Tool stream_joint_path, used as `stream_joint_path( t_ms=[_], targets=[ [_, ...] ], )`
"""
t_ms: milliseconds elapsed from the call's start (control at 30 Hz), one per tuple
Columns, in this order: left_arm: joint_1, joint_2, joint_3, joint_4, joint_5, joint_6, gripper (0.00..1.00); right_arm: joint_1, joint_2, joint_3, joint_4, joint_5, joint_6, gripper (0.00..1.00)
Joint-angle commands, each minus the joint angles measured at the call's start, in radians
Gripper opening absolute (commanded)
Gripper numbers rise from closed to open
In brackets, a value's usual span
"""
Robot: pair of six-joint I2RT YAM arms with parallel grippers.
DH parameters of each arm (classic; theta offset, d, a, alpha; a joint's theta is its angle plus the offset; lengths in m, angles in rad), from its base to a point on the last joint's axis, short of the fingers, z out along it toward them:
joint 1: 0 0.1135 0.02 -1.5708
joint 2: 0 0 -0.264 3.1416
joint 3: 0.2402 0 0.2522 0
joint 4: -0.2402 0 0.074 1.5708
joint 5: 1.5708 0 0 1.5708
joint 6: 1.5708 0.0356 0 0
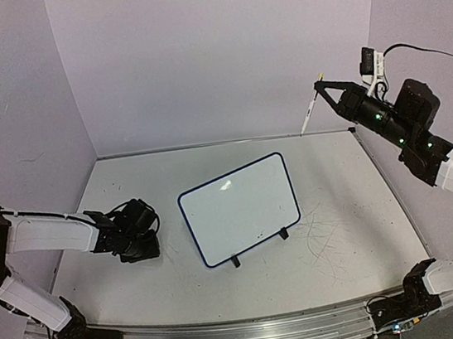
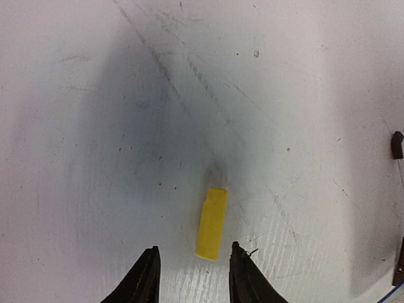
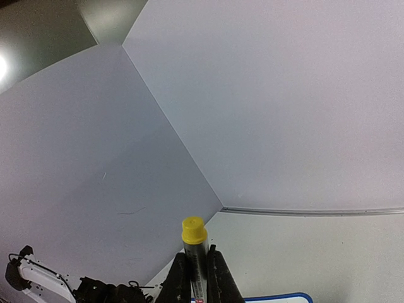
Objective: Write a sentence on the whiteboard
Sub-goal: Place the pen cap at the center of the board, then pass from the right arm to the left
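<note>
The whiteboard [image 1: 240,209] stands tilted on its black wire feet in the middle of the table, blue-framed, its face blank; the sentence is not in view. My left gripper [image 1: 141,249] points down at the table to the board's left. Its jaws [image 2: 192,249] are open, and a yellow marker cap [image 2: 211,223] lies flat on the table just ahead of them, untouched. High at the back right, my right gripper [image 1: 322,86] is shut on a white marker [image 1: 309,113] that hangs down-left. In the right wrist view the marker's yellow end [image 3: 194,232] sticks out above the shut fingers [image 3: 218,271].
The white tabletop [image 2: 284,95] is scuffed with grey scratches. One of the board's black feet [image 2: 396,144] shows at the right edge of the left wrist view. The board's blue edge [image 3: 278,297] and the left arm [image 3: 38,278] appear low in the right wrist view.
</note>
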Motion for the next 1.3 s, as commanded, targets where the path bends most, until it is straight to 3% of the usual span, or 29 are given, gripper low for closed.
stream_joint_path(
  t_ms=[0,167,233,300,433,533,700,900,1267],
  targets=[
    [-0.002,-0.157,0.136,-0.139,-0.081,0.042,0.46,-0.003,-0.006,0.002,0.041,-0.012,0.029,0.00],
    [-0.002,-0.341,0.335,-0.185,-0.072,0.129,0.67,-0.002,0.020,0.015,0.073,-0.063,0.084,0.00],
    [-0.003,-0.378,0.381,-0.090,0.027,0.175,0.80,0.004,0.027,0.000,0.119,-0.069,0.119,0.00],
    [-0.003,-0.381,0.392,0.041,0.200,0.214,0.85,0.022,0.041,-0.013,0.164,-0.071,0.155,0.00],
    [-0.024,-0.319,0.372,0.375,0.449,0.189,0.84,0.111,0.092,-0.001,0.199,-0.047,0.168,0.00],
    [-0.110,-0.232,0.411,0.506,0.478,0.229,0.83,0.164,0.133,0.007,0.238,-0.042,0.193,0.00],
    [-0.234,-0.093,0.530,0.535,0.503,0.338,0.79,0.227,0.190,-0.002,0.336,-0.044,0.262,0.00],
    [-0.245,-0.033,0.527,0.645,0.623,0.304,0.77,0.257,0.250,0.005,0.412,-0.090,0.308,0.00],
    [-0.247,-0.025,0.520,0.687,0.627,0.301,0.63,0.284,0.290,0.014,0.455,-0.129,0.342,0.00]
  ],
)
